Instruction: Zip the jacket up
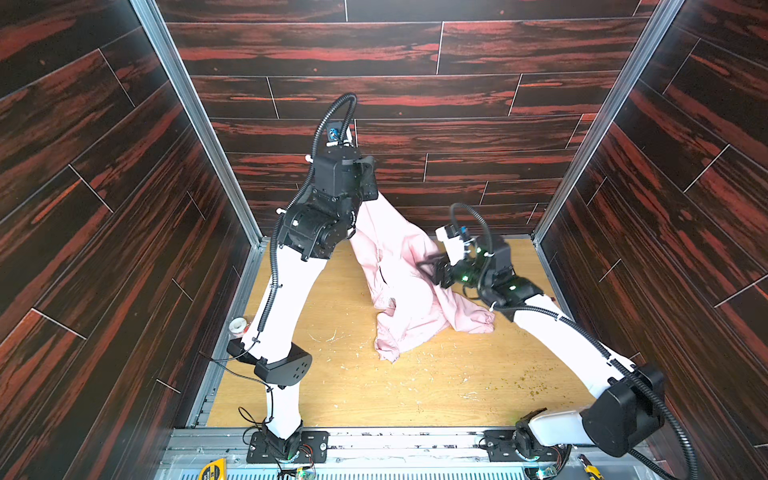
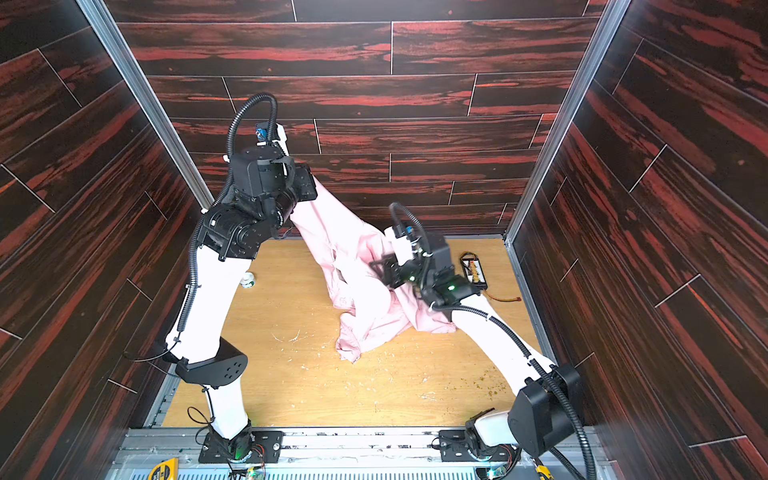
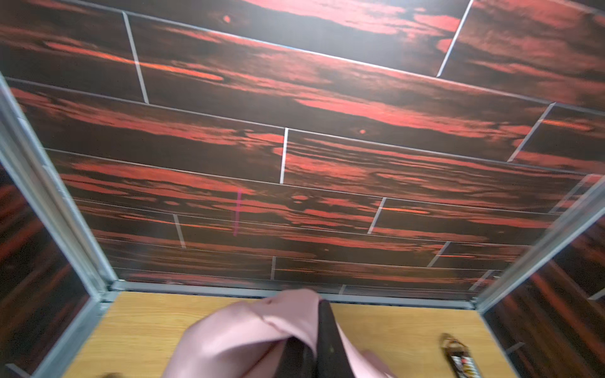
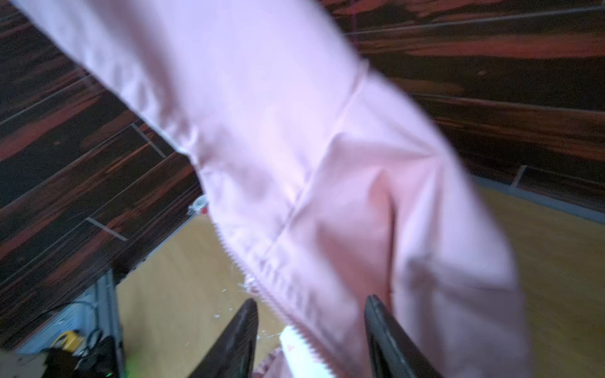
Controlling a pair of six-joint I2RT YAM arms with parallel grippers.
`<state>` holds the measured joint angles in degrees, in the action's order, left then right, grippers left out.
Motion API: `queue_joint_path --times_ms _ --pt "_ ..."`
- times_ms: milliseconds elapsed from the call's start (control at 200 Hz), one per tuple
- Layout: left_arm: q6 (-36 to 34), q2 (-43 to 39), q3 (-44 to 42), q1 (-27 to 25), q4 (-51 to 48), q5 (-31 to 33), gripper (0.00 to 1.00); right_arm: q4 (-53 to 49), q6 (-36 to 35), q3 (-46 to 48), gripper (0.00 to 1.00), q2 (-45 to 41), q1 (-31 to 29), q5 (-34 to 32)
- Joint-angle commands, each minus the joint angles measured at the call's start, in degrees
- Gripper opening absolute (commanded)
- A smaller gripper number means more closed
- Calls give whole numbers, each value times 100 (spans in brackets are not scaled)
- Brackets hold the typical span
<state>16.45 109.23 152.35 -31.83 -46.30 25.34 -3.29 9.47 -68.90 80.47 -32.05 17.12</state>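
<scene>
left pincer [image 3: 322, 330] clamped on a fold of the jacket [image 1: 401, 291], high above the table [image 1: 353, 395]; fabric hangs from it down to the table. right pincer [image 4: 311, 299] jaws apart, unzipped zipper edge [image 4: 242, 265] runs between them, rest bunched below it.

jacket [image 1: 399, 291] hung from raised left hand [image 3: 314, 347], lower part on table [image 1: 353, 395] centre, right hand [image 4: 310, 299] at its right side
</scene>
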Motion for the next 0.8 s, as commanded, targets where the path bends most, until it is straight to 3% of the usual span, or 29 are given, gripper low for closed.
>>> queue_joint_path --times_ms 0,110,316,346,551,797 --pt "271 -417 -41 19 95 -288 0 365 -249 -64 59 60 -585 -397" --pt "321 -494 -134 19 70 -340 0 244 -394 -387 64 522 -1005 -1359" --pt "437 -609 -302 19 28 -482 0 401 -413 -725 69 1086 -1135 -2139" --pt "452 -626 -327 19 23 -498 0 488 -411 -713 76 1123 -1144 -2240" --pt "534 -666 -379 19 16 -564 0 906 -179 -767 84 1536 -1344 -2576" --pt "667 -699 -390 19 28 -669 0 1031 254 -1219 85 2228 -1543 -2896"
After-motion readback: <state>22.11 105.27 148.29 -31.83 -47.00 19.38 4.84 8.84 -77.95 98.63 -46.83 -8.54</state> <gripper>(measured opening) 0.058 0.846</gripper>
